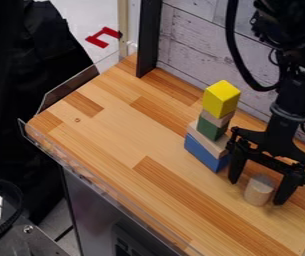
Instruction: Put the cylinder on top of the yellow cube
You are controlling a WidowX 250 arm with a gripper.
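Note:
The black gripper hangs at the right of the work surface, open, with one finger on either side of the wooden cylinder. A small gap separates the left finger from the cylinder; whether the right finger touches it I cannot tell. The cylinder stands upright low between the fingertips. Left of the gripper and farther back, the yellow cube tops a stack of blocks, its upper face bare.
Under the yellow cube are a thin wooden block, a green block, a wooden block and a blue block. The stack stands close to the gripper's left finger. A plank-patterned wall and a black post border the wooden table.

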